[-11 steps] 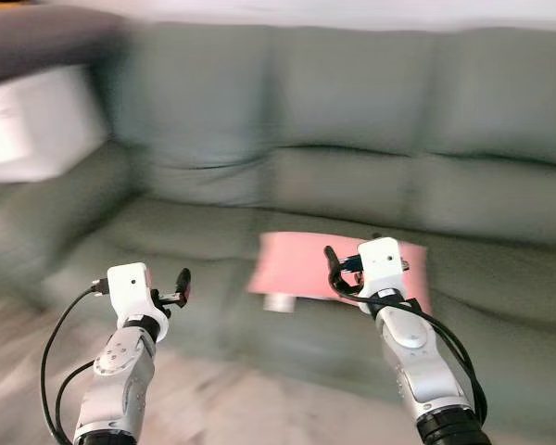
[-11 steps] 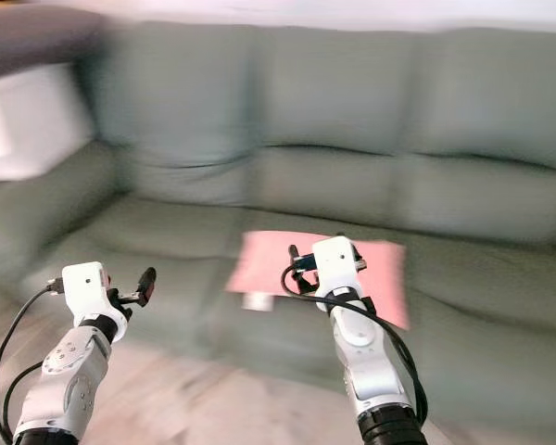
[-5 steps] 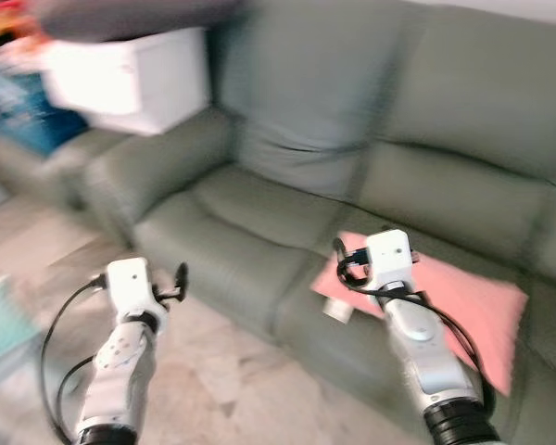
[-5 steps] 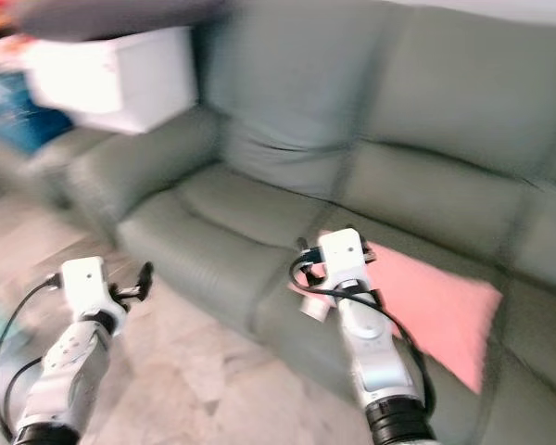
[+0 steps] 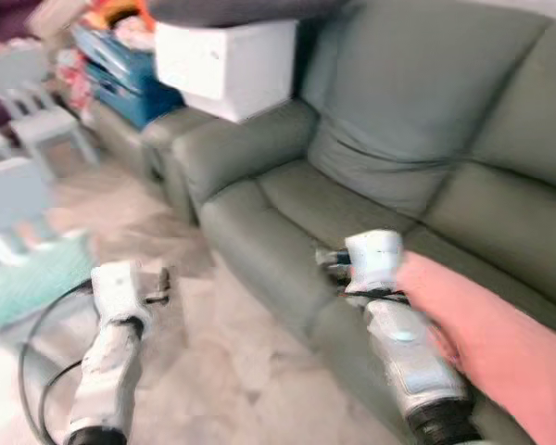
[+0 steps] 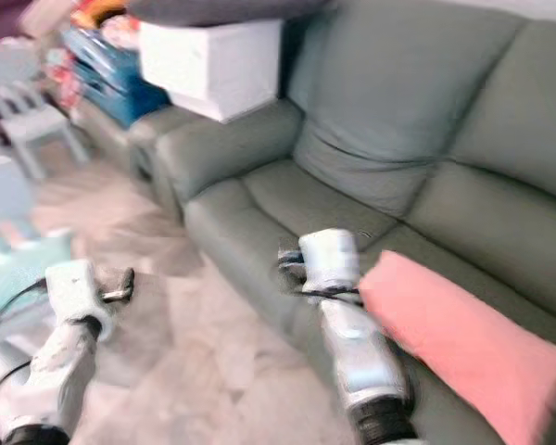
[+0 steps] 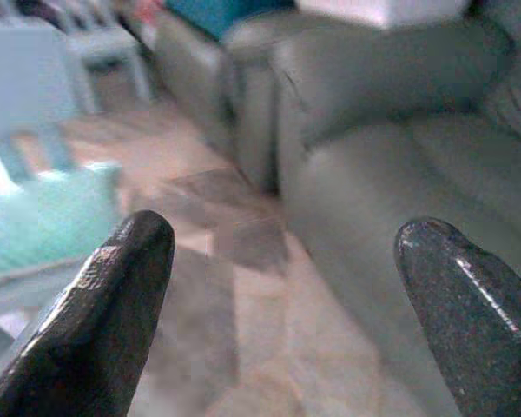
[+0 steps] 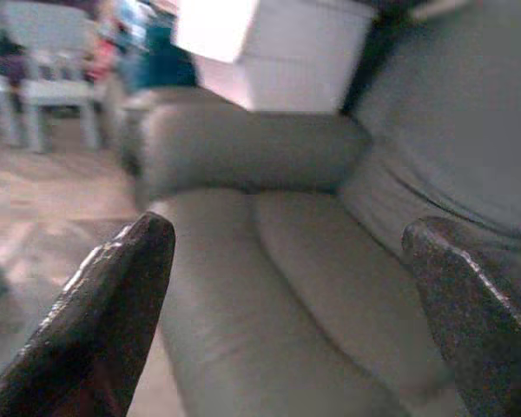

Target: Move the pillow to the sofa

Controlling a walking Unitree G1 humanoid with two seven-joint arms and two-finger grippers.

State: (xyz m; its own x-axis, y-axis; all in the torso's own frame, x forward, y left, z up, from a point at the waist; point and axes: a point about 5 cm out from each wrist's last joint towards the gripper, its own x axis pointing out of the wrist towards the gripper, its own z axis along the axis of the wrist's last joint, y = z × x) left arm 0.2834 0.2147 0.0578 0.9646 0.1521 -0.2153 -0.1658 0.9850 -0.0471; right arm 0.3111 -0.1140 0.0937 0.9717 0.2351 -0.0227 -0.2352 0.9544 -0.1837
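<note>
1. The pink pillow (image 6: 463,348) lies on the seat of the grey-green sofa (image 5: 389,102), at the near right of the scene, just right of the right arm. But the teal pillow is still on the chair at the left, so the placing itself is still to come, and the step in hand is leaving the sofa.

2. The right gripper (image 8: 291,304) holds nothing: its two black fingers stand wide apart, with the sofa's seat and armrest between them in the right wrist view. The left gripper (image 7: 286,304) is likewise spread and empty, over the floor (image 7: 243,261) beside the sofa's front edge.

3. For now, I would keep both grippers open and raised, so that no finger catches the pink pillow's edge and drags it off the cushion. The right arm is just beside the pillow, so it needs the most care.

4. The head views are blurred, so fine detail is doubtful. The pink pillow looks like a soft, plain, flat rectangle of cloth. The sofa looks smooth and leather-like, with plump, rounded cushions and a thick armrest.

5. A white box (image 5: 227,65) sits at the far left, beyond the armrest, with a blue crate (image 5: 120,79) farther left. The floor shows pale, stone-like tiles.
</note>
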